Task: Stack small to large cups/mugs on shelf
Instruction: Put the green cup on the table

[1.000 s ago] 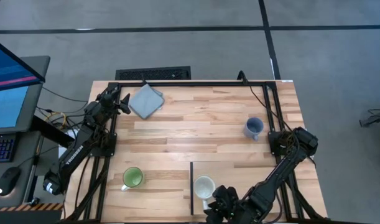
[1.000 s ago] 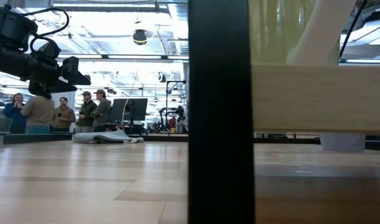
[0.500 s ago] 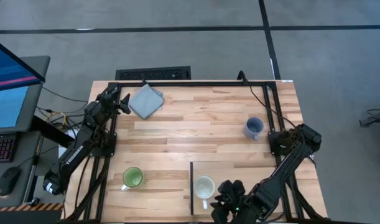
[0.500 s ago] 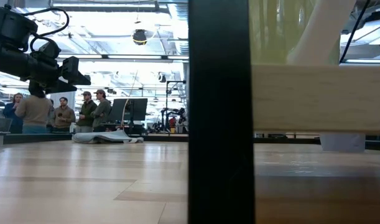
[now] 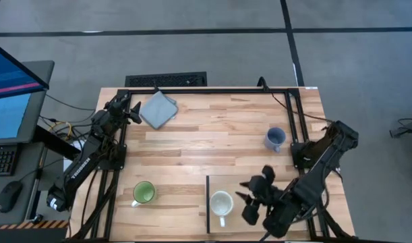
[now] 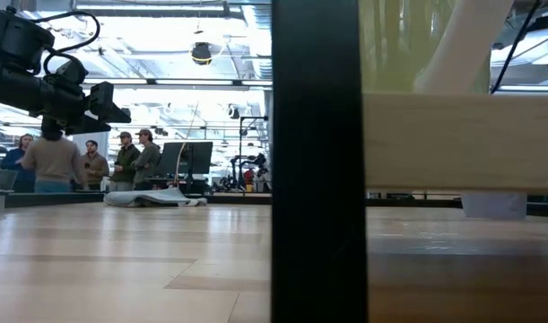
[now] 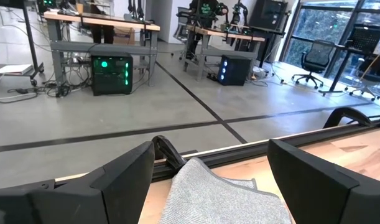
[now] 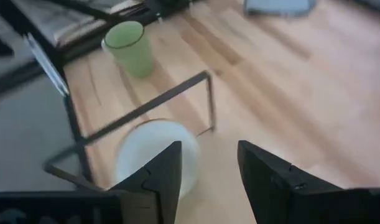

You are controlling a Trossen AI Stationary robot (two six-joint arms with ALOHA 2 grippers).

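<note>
The cream-white mug point(image 5: 221, 202) stands upright on the shelf point(image 5: 273, 185), a pale panel with a dark strip point(image 5: 208, 202) on its left edge. In the right wrist view this mug point(image 8: 155, 155) sits just beyond my open right gripper point(image 8: 208, 180). Seen from above, my right gripper point(image 5: 246, 200) hovers over the shelf, right of the mug, touching nothing. The green mug point(image 5: 143, 193) stands on the table left of the shelf. The blue-grey mug point(image 5: 275, 138) stands beyond the shelf, near the right edge. My left gripper point(image 5: 133, 111) waits open at the far left corner.
A grey folded cloth point(image 5: 158, 109) lies at the far left, just beyond my left gripper point(image 7: 208, 180). In the low view the shelf's dark post point(image 6: 314, 161) and panel edge point(image 6: 462, 139) block much of the table. People stand in the room behind. Bare planks fill the table's middle.
My right gripper has risen and drawn back from the table's near edge beside the cream mug, toward the far and right side, over the shelf. The right arm's elbow has swung outward to the right. The cream mug has stayed in place.
</note>
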